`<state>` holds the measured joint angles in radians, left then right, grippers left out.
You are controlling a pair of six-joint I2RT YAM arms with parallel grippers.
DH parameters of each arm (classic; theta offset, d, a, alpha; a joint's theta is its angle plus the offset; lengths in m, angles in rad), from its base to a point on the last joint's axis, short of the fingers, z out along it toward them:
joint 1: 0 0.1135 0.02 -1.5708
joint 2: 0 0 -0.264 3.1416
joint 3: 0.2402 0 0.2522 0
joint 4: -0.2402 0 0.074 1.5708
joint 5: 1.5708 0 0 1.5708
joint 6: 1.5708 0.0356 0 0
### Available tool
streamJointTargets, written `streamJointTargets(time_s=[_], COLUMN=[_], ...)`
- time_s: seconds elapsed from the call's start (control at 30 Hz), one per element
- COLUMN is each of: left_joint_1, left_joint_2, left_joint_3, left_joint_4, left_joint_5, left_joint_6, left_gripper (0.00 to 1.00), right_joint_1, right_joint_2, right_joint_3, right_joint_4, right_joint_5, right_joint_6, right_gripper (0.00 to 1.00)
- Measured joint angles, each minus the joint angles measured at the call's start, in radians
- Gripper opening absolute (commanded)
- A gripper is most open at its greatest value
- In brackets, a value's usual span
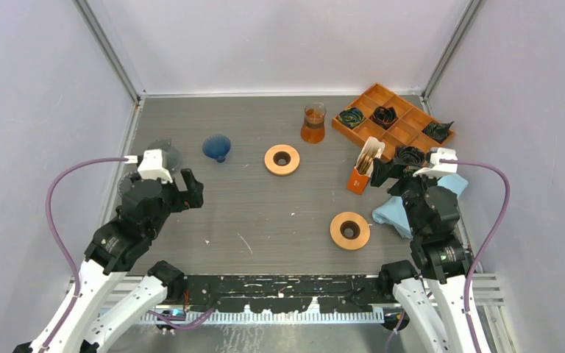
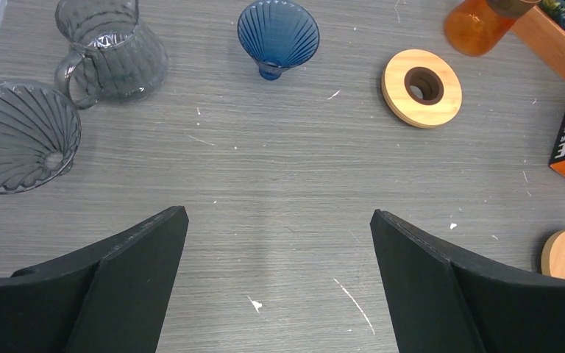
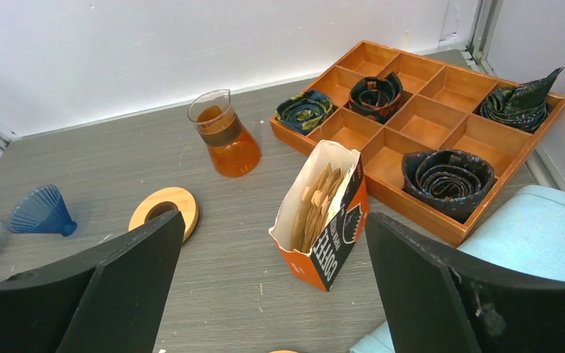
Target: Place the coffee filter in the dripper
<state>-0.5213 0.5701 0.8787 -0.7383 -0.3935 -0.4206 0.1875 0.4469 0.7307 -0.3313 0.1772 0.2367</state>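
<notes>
The coffee filters are brown papers standing in an open orange box right of the table's middle. A blue ribbed dripper stands mouth up at the back left, also seen in the left wrist view. A clear glass dripper stands mouth up at the far left. My right gripper hangs open just short of the box, holding nothing. My left gripper is open over bare table, well short of the blue dripper.
A clear glass carafe stands beside the clear dripper. Two wooden rings lie on the table. An amber carafe and a wooden compartment tray sit at the back right. A light blue cloth lies under the right arm.
</notes>
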Motion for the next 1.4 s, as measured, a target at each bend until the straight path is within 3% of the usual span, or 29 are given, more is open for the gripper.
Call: streamJointTargets(time_s=[0.7, 0.83, 1.13, 1.4], left_joint_1=[0.02, 0.092, 0.381, 0.508], left_joint_2=[0.264, 0.33, 0.481, 0.667], left_joint_3=[0.056, 0.072, 0.152, 0.272], left_joint_4=[0.01, 0.036, 0.117, 0.165], left_joint_5=[-0.055, -0.039, 0.066, 0.095], left_joint_6=[-0.017, -0.017, -0.015, 0.02], left_gripper=[0.99, 0.99, 0.99, 0.97], right_joint_1=[0.0, 0.0, 0.0, 0.016], right_joint_2=[-0.044, -0.043, -0.047, -0.076], right_joint_3=[-0.033, -0.053, -0.091, -0.101], right_joint_4=[0.003, 0.002, 0.013, 0.018], right_joint_5=[-0.02, -0.04, -0.097, -0.101], right_joint_6=[-0.005, -0.011, -0.04, -0.06], right_gripper=[1.0, 1.0, 1.0, 1.0])
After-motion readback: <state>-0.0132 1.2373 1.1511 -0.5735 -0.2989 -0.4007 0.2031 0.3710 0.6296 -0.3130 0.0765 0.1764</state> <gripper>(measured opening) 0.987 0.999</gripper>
